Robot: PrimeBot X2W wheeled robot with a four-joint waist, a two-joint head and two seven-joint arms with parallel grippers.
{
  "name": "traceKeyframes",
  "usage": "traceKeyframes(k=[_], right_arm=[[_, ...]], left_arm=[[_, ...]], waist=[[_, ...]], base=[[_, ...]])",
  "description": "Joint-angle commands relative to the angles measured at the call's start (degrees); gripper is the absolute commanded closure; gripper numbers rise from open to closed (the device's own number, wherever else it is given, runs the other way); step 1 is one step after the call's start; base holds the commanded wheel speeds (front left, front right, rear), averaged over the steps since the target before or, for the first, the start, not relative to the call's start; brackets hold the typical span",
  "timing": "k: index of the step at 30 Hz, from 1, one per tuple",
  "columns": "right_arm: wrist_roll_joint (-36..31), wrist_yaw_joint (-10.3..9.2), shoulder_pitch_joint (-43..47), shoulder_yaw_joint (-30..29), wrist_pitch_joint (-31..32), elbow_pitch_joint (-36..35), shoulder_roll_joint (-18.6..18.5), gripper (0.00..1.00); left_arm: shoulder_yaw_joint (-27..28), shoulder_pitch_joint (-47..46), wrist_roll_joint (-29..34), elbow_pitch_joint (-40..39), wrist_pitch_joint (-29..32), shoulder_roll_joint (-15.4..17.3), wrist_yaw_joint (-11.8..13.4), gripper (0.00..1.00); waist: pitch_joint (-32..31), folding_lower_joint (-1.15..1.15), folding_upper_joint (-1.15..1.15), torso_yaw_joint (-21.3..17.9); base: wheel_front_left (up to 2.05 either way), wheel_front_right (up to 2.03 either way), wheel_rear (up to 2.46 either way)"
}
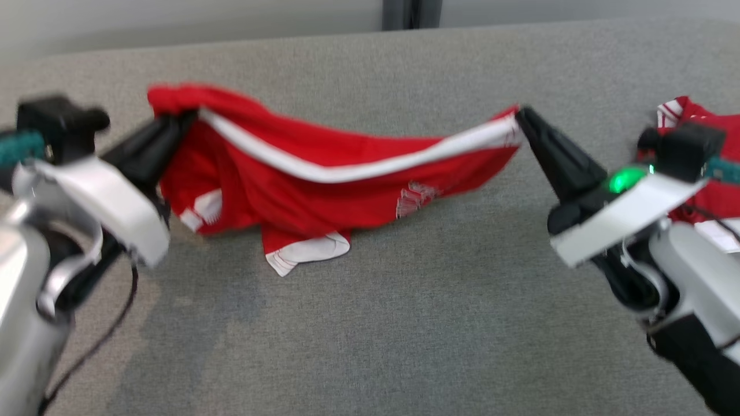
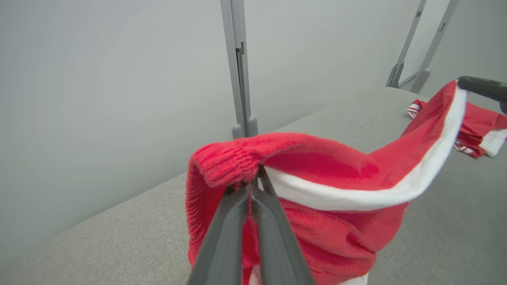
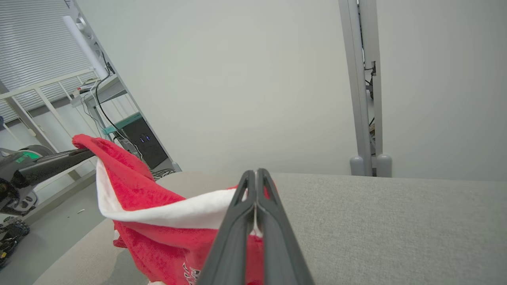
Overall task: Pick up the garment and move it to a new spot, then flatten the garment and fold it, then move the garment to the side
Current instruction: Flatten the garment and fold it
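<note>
**Garment** [image 1: 324, 190]: red, with a white band along the upper edge. It is held lifted and stretched between both grippers over the grey tabletop [image 1: 370, 323]. The band sags in the middle, and the lower folds hang down to the tabletop. White print is seen in the head and right wrist views.

**Left gripper** [image 1: 186, 118]: fingers pressed together, clamped on the bunched red edge at the garment's left end. The ribbing of that edge is made out in the left wrist view and is blurred in the head view.

**Right gripper** [image 1: 520, 115]: fingers together, clamped on the white band at the garment's right end.

**Second garment** [image 1: 708, 190]: red and white, laid on the tabletop at the far right. It is partly hidden by the right arm in the head view and is seen past the right gripper's tip in the left wrist view.

**Post** [image 2: 239, 79]: grey and upright at the tabletop's far edge, against a pale wall. It is shown at length in both wrist views.

**Rack** [image 3: 130, 134]: cables and a dark box are carried on it. It is seen beyond the left gripper in the right wrist view.
</note>
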Motion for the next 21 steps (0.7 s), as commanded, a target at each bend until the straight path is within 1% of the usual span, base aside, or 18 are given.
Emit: traceKeyframes(k=[1,3,4,8,11,16,20,21], right_arm=[[0.8,0.02,-3.4,1.1,0.0,1.2,0.0,1.00],[2.5,0.01,-8.1,2.7,-0.2,3.1,0.5,1.00],[2.5,0.01,-8.1,2.7,-0.2,3.1,0.5,1.00],[5.3,0.01,-18.4,4.9,-1.5,8.0,1.6,1.00],[6.8,0.01,-26.3,5.6,-2.8,12.2,3.1,1.00],[8.9,0.02,-38.2,4.6,-4.5,17.9,5.2,1.00],[7.9,0.01,-46.2,2.8,-5.1,20.8,5.9,1.00],[7.2,0.01,-48.0,1.4,-5.2,20.9,6.0,1.00]], left_arm=[[-1.3,-4.2,-0.3,1.7,-0.7,0.4,0.0,1.00],[-4.5,-9.4,-0.8,5.2,-0.6,0.7,0.0,1.00],[-4.5,-9.4,-0.8,5.2,-0.6,0.7,0.0,1.00],[-10.0,-20.7,-3.5,11.9,-0.3,1.3,0.0,1.00],[-13.1,-28.2,-6.7,16.6,0.1,0.4,0.0,1.00],[-16.1,-40.0,-13.5,23.2,2.2,-0.8,0.0,1.00],[-17.5,-48.0,-16.5,27.7,2.4,-1.4,-0.1,1.00],[-17.8,-50.0,-17.0,28.6,2.1,-1.4,-0.1,1.00]], waist=[[2.3,0.00,0.00,0.0],[4.1,0.00,0.00,0.0],[4.1,0.00,0.00,0.0],[7.5,0.00,0.00,-0.4],[9.7,0.00,0.00,-0.7],[13.0,0.00,0.00,-0.9],[14.8,0.00,0.00,-1.3],[15.2,0.00,0.00,-1.4]], base=[[0.00,0.00,0.00],[0.00,0.00,0.00],[0.00,0.00,0.00],[0.00,0.00,0.00],[0.00,0.00,0.00],[0.00,0.00,0.00],[0.00,0.00,0.00],[0.00,0.00,0.00]])
